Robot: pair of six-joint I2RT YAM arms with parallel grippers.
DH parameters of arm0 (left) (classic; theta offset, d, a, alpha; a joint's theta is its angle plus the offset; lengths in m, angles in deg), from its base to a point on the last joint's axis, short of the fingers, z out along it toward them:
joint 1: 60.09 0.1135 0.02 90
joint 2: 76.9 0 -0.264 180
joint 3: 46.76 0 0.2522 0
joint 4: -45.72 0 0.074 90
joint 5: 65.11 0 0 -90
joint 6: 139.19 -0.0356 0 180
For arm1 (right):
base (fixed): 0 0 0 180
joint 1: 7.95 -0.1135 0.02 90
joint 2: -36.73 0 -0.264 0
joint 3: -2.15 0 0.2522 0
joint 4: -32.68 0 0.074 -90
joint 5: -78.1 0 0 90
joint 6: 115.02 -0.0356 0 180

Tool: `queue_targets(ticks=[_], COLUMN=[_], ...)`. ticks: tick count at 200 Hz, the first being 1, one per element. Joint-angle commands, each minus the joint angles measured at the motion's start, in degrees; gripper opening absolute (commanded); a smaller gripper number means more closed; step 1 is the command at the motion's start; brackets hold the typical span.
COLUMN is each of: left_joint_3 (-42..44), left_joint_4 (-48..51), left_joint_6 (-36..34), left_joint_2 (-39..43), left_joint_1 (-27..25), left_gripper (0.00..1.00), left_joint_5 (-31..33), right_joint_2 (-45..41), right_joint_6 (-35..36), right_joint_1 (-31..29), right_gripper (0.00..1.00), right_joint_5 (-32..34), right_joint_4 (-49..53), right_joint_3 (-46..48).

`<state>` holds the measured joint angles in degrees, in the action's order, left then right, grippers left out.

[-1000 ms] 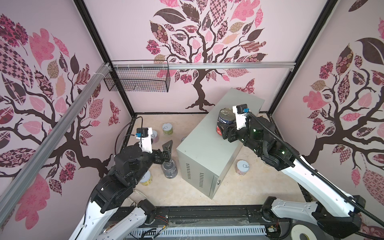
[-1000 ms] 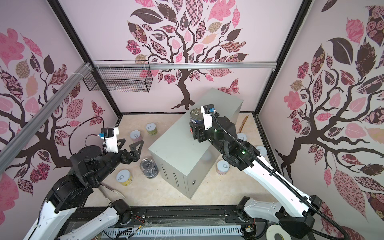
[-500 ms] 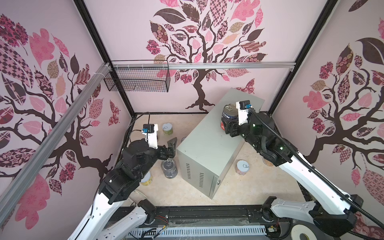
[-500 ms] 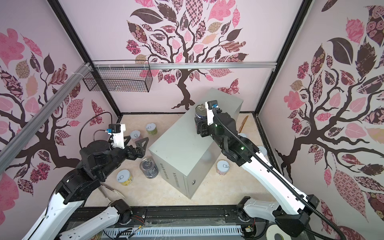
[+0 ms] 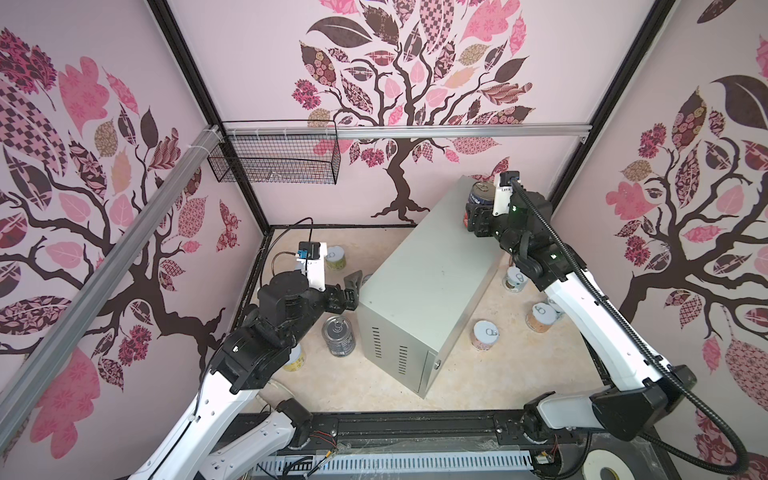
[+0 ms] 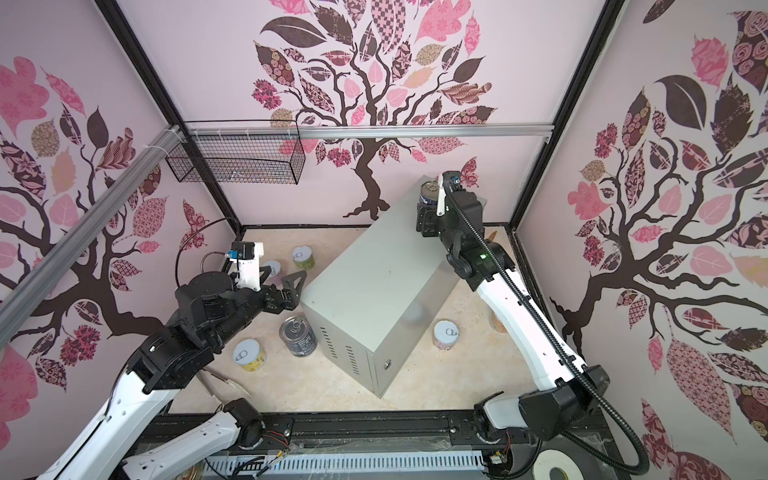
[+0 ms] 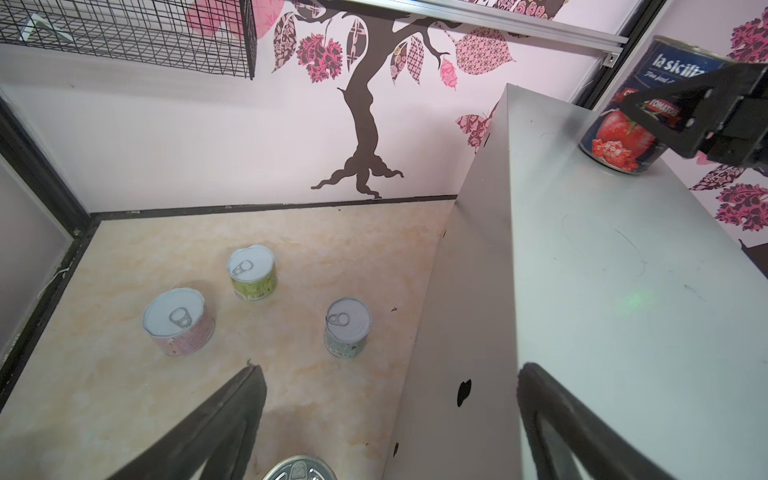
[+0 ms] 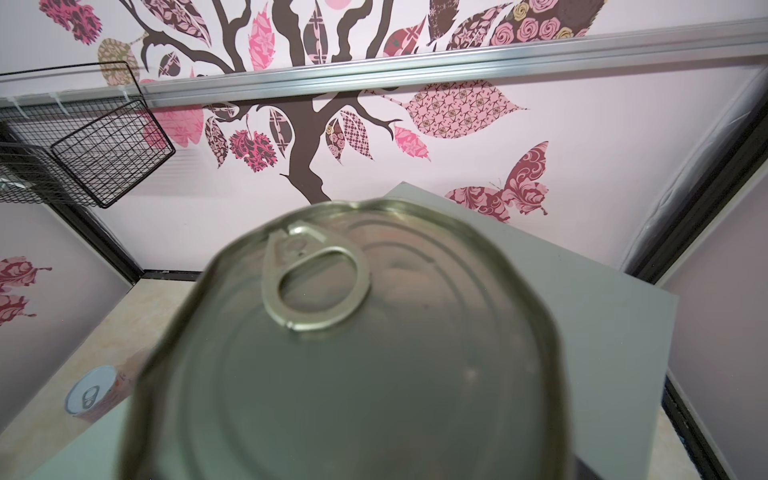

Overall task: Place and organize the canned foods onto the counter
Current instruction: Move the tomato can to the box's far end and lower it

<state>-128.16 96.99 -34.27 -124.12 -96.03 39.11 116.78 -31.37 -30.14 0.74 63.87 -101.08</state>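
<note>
Across both top views: counter [image 5: 432,282] angled on floor [image 5: 374,386]; right gripper [image 5: 473,211] clasps tall blue can [image 5: 480,193], upright at counter's far end; left gripper [image 5: 352,289] spread wide, empty, beside counter near dark can [image 5: 338,334]. Left wrist: pink can [image 7: 178,322], green can [image 7: 252,272], pale can [image 7: 348,328] standing on floor. Right wrist: clasped can's pull-tab lid [image 8: 345,332] fills frame, fingers hidden.

left tool [image 5: 354,287] wide apart, right tool [image 5: 477,212] clamped

Counter [image 5: 428,282] light grey; tomato can [image 7: 611,139] dark blue, red; walls [image 5: 257,62] pink, brown tree pattern.
</note>
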Motion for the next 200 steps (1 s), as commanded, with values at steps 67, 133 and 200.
queue_targets(ticks=[67,133,200], left_joint_3=[0.23,0.66,1.46], left_joint_4=[-2.2,-1.71,-1.78], left_joint_6=[-0.89,-0.67,-0.51], left_joint_2=[3.21,4.32,4.38], left_joint_1=[-0.01,-0.02,-0.05], left_gripper=[0.98,0.98,0.98], left_joint_5=[-0.37,-0.34,0.53], right_joint_2=[15.15,21.56,21.11], right_joint_6=[0.81,1.72,1.78], right_joint_1=[3.12,3.8,4.77], right_gripper=[0.56,0.56,0.57], right_joint_5=[-4.38,-2.98,-2.05], right_joint_4=[-2.2,-0.7,-0.39], right_joint_3=[-13.86,-20.23,-20.09])
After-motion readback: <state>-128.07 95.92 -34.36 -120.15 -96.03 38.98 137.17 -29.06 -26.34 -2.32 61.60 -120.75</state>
